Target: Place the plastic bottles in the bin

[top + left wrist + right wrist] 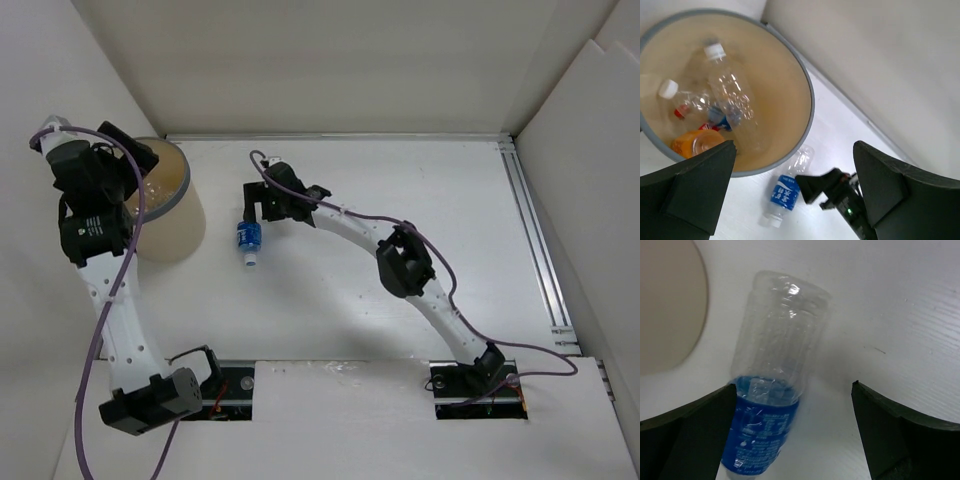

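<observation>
The bin (172,236) stands at the far left; in the left wrist view its grey rim (809,100) rings several bottles: a clear one (730,92), a white-capped one (687,102) and an orange one (692,142). A clear bottle with a blue label (247,239) lies on the table just right of the bin, also in the left wrist view (786,189). My right gripper (258,208) is open just over it; the bottle (772,350) lies between the jaws, close to the left finger (690,435). My left gripper (795,200) is open and empty above the bin's edge (112,172).
White walls close in the table at the back and both sides. A metal rail (535,235) runs along the right side. The bin's cream wall (667,305) shows at the left of the right wrist view, close to the bottle.
</observation>
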`<act>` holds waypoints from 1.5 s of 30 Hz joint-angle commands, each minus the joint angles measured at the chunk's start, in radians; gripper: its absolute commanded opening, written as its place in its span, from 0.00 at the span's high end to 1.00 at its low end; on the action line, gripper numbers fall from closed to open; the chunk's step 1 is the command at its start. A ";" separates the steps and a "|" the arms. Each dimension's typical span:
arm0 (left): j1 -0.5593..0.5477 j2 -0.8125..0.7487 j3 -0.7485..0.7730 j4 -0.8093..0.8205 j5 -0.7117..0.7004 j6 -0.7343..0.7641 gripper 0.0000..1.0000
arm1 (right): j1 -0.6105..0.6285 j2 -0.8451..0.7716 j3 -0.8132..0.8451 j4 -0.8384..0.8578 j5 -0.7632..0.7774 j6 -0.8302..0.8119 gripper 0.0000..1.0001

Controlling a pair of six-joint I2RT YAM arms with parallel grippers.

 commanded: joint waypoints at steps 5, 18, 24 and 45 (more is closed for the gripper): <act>0.002 -0.017 -0.112 0.060 0.126 0.033 0.00 | 0.007 0.127 0.184 -0.036 -0.012 0.044 0.01; 0.002 -0.044 -0.241 0.156 0.345 0.033 0.00 | -0.016 0.114 0.108 -0.109 0.017 0.090 0.79; -0.329 0.016 -0.241 0.189 0.279 0.068 0.00 | -0.118 -0.217 -0.302 0.071 -0.015 0.092 1.00; -0.960 0.370 -0.327 1.118 0.778 -0.158 0.00 | -0.605 -1.152 -1.216 1.129 -0.903 0.349 1.00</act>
